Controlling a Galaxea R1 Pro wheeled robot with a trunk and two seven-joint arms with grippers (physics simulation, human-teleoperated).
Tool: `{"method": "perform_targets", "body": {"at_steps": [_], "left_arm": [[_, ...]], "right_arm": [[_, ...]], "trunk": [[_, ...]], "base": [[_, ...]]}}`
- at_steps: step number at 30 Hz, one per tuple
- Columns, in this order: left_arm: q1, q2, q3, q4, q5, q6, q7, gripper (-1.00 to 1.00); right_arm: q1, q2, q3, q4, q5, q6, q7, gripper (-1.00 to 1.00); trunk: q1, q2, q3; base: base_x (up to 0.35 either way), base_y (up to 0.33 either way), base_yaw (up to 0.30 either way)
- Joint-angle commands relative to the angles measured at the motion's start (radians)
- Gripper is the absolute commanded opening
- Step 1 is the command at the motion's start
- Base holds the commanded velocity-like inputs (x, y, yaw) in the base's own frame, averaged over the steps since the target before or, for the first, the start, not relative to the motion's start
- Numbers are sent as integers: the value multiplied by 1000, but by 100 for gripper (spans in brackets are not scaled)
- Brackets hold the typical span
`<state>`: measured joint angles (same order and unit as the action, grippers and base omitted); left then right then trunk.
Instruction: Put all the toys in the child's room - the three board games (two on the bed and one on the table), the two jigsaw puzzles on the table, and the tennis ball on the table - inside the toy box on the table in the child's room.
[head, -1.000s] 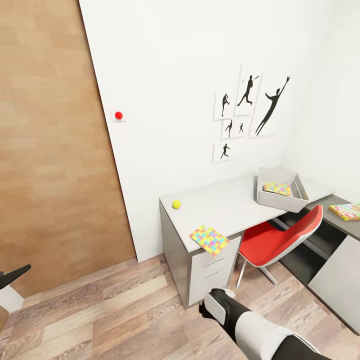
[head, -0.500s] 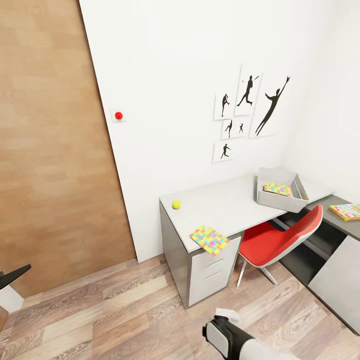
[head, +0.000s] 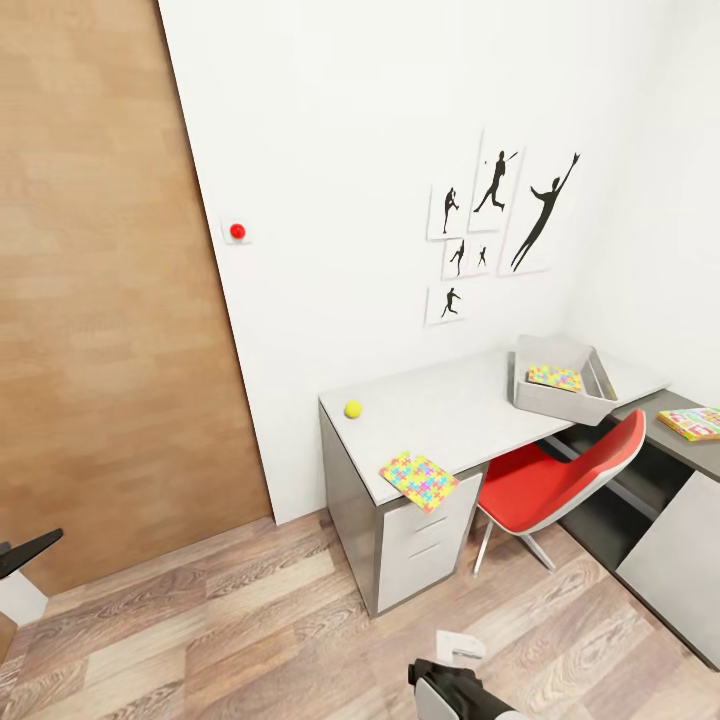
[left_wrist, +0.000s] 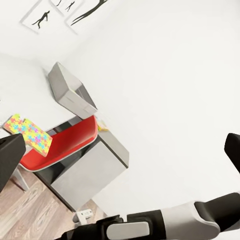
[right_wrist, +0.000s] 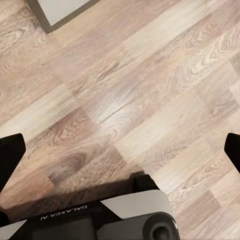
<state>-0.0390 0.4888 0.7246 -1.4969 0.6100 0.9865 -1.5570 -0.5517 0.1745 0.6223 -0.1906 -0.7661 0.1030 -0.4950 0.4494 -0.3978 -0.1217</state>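
Observation:
The tennis ball lies at the back left corner of the pale table. One jigsaw puzzle overhangs the table's front edge. The other puzzle lies inside the grey toy box at the table's far end. A board game rests on the dark cabinet top to the right. The bed is out of view. My left gripper is open and empty, far from the table. My right gripper is open over the wood floor.
A red chair is tucked at the table between the drawers and the cabinet. A wooden door fills the left wall. Plank floor lies between me and the table. My right forearm sits at the bottom edge.
My right arm has drawn back and down towards the bottom edge of the head view. The toys, table and left arm have not moved.

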Motion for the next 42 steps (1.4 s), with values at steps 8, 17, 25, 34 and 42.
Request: {"method": "perform_targets", "body": {"at_steps": [8,17,25,34,42], "left_arm": [[-4,-11,-40,0,-1,-6,47,100],[-21,-22,-160,0,0,-54,237,100],[-56,-69,-207,1,1,-60,437,100],[-99,-154,-326,3,1,-62,689,100],[-107,-249,-425,3,0,-71,828,100]], "right_arm": [[1,-12,5,-1,-7,-1,-6,100],[2,-37,-1,1,-14,-51,-6,100],[4,-69,-15,0,-32,-70,0,100],[4,-102,-21,0,-119,-74,39,100],[4,-144,-21,0,-220,-74,136,100]], "trunk": [[1,-2,-2],[1,-2,-2],[1,-2,-2],[1,-2,-2],[1,-2,-2]], "base": [[0,0,0],[1,-19,0],[56,-96,0],[113,-118,0],[96,-97,0]]}}
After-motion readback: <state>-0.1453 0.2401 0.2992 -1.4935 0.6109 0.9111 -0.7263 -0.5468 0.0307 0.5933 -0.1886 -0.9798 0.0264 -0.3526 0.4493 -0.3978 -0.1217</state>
